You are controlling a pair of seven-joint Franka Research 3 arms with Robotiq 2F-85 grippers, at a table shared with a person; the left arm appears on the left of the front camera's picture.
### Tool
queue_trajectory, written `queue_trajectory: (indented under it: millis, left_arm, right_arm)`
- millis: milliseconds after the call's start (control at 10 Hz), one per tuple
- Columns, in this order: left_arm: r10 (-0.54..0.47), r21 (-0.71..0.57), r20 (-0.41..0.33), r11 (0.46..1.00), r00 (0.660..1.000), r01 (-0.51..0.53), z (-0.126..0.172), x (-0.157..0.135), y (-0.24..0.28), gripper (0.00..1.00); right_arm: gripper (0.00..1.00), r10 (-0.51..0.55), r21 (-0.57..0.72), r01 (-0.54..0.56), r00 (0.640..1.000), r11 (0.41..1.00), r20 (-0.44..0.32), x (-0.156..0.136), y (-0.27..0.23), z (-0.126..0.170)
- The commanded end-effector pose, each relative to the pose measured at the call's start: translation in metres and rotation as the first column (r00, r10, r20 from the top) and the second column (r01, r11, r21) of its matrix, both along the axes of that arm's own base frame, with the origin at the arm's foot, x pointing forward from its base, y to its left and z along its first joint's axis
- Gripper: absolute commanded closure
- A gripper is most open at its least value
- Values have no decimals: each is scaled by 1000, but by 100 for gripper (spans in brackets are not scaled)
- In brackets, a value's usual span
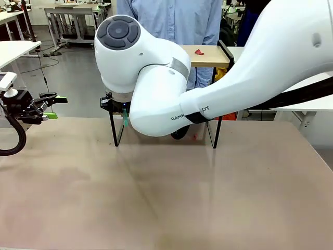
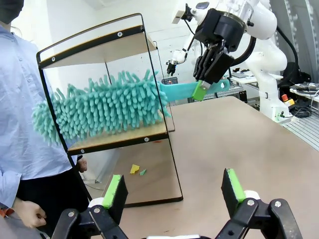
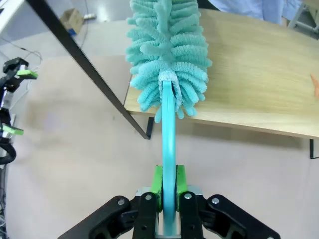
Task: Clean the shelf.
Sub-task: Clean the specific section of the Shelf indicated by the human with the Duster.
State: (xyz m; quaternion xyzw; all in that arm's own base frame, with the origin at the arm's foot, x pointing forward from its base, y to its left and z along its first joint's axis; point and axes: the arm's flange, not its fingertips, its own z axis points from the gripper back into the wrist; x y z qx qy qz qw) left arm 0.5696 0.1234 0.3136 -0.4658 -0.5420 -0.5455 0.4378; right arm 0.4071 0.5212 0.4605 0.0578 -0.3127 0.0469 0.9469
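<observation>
Two grippers, you've got: left gripper (image 2: 173, 193) spread wide over near counter (image 1: 156, 203); right gripper (image 3: 168, 181) pinching teal duster (image 3: 169, 59) handle, head on lower board of shelf (image 2: 99, 50) at counter's far edge, person (image 1: 171, 21) behind

Front view: fixed, raised above the near side of the table (image 1: 156, 198), facing across to the person (image 1: 171, 21) at top centre. Right arm (image 1: 208, 88) very near the lens, covering centre and upper right, with most of the shelf (image 1: 210, 54) behind it.

Left wrist view: mid-distance, looking along the left gripper (image 2: 174, 191) at the bottom edge toward the shelf at upper left and the right gripper (image 2: 202, 89) at upper centre.

Right wrist view: close, angled down along the duster (image 3: 169, 55) onto a shelf board.

Shared: shelf in all three; opposite gripper in each wrist view.
</observation>
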Motion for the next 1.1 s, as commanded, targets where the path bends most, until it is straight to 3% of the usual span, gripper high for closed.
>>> queue_trajectory:
  millis: [0,100,500,600,1000]
  left_arm:
    - [-4,1,5,1000,1000,4,4,0,0,0]
    - [-4,1,5,1000,1000,4,4,0,0,0]
    - [-4,1,5,1000,1000,4,4,0,0,0]
    - [-4,1,5,1000,1000,4,4,0,0,0]
    - [-4,1,5,1000,1000,4,4,0,0,0]
  right_arm:
    - [87,-49,30,51,998,998,-48,-2,1,0]
    - [87,0,0,0,1000,1000,0,0,0,0]
    - [87,0,0,0,1000,1000,0,0,0,0]
    - [87,-12,0,12,1000,1000,-18,0,1,-5]
    - [87,-153,-19,152,986,988,-62,-2,-71,22]
